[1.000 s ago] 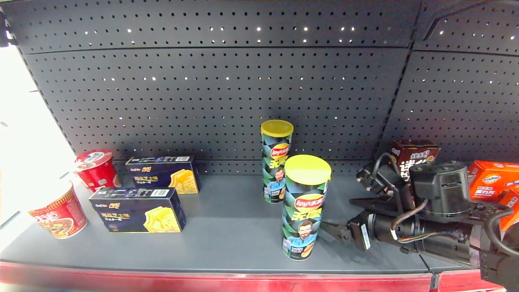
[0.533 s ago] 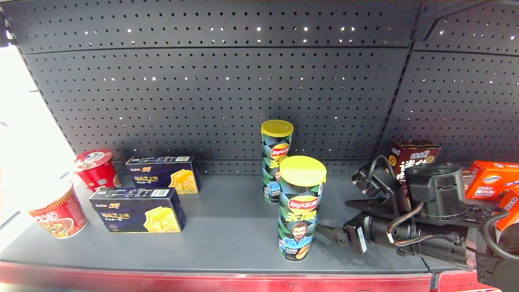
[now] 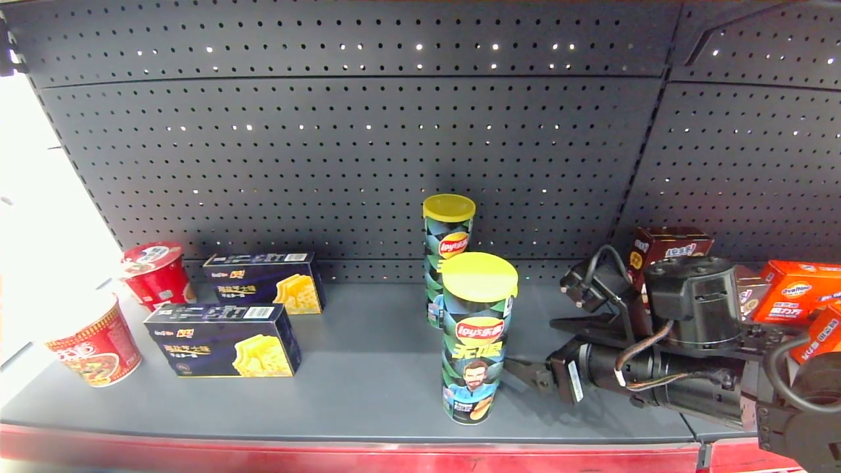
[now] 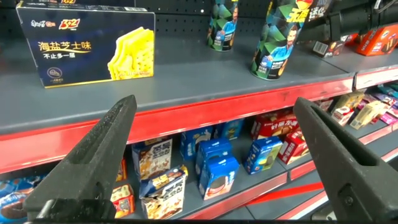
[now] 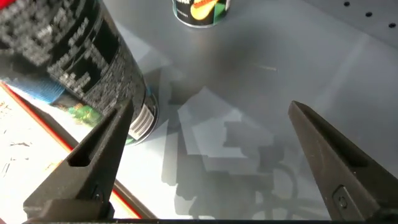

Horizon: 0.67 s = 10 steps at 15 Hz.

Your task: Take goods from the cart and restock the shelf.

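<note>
Grey pegboard shelf [image 3: 368, 378]: front chip can [image 3: 478, 341] upright near the lip, rear chip can [image 3: 448, 236] just behind it, right gripper [image 5: 205, 109] fingers apart just beside it, left gripper [image 4: 214, 102] fingers apart below it; risk: a sideways nudge could topple it.

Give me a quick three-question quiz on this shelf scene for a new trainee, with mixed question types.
1. True or false: the right gripper is shut on the front chips can.
2. How many yellow-lidded chips cans stand on the shelf? A one, B two, C four.
3. Fill in: the red cups stand at the shelf's ___ end, beside the blue boxes.
Key: 1 false, its jaws are open beside the can; 2 B; 3 left.
</note>
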Motion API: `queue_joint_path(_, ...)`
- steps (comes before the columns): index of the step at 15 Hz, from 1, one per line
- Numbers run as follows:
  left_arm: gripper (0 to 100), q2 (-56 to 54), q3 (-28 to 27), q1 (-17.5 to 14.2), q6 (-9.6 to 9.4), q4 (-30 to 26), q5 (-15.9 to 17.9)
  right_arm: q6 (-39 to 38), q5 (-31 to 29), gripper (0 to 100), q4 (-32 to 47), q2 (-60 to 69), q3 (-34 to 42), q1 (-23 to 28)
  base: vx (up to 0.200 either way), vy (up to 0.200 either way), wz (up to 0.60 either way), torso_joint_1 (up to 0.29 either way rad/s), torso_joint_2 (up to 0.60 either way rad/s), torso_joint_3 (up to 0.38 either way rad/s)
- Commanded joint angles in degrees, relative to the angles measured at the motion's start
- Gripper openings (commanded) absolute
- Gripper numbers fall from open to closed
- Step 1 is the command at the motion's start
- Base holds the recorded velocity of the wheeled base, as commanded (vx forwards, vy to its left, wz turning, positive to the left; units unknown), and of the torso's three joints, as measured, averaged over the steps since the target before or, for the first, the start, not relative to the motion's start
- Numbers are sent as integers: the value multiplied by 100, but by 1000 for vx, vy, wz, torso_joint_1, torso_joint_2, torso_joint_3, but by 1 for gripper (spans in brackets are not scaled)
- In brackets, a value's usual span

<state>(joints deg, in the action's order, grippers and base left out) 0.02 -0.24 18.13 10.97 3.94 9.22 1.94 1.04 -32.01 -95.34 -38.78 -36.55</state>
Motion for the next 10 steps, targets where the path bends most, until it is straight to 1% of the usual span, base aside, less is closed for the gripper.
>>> queue_joint_path(1, 100, -2, 7, -2, 1, 2, 1, 0, 2, 100, 2, -99, -68, -19, 0, 0, 0, 0, 0, 0)
queue_joint_path(10, 100, -2, -2, -2, 10, 2, 1, -9, 2, 100, 2, -239, -227, -107, 0, 0, 0, 0, 0, 0)
